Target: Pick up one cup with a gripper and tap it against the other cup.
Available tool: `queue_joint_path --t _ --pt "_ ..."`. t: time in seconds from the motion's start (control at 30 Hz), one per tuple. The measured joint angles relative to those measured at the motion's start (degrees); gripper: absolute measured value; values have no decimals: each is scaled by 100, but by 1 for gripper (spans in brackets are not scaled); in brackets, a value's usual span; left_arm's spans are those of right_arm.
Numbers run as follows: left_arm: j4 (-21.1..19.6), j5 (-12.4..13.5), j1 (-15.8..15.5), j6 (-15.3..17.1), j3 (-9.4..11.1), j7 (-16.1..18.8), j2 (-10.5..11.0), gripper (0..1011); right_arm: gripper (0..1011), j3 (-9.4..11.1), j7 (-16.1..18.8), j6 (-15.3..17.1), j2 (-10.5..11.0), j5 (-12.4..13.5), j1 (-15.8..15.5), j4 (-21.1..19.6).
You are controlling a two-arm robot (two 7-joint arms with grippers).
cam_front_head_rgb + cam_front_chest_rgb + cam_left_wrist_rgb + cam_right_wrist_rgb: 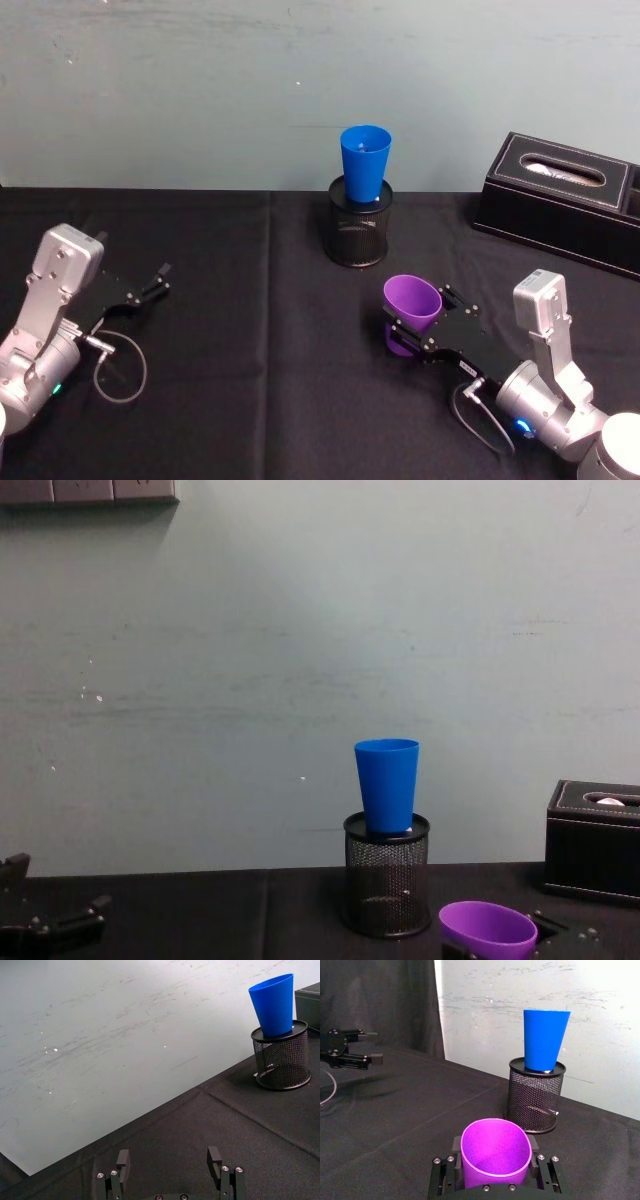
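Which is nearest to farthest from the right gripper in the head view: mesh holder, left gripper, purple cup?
1. Purple cup, held between the right gripper's jaws.
2. Mesh holder, ahead and slightly left, holding the blue cup.
3. Left gripper, far across on the left.

The left gripper (160,280) and right gripper (420,315) are black with small screws, on silver-grey arms (545,320) trailing cables (145,368).
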Motion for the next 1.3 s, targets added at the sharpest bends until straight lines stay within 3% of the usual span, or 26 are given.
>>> queue_joint_path --t 1.3 --pt "0 0 0 0 0 0 0 1011 735 5 -5 1 0 -43 -3 -37"
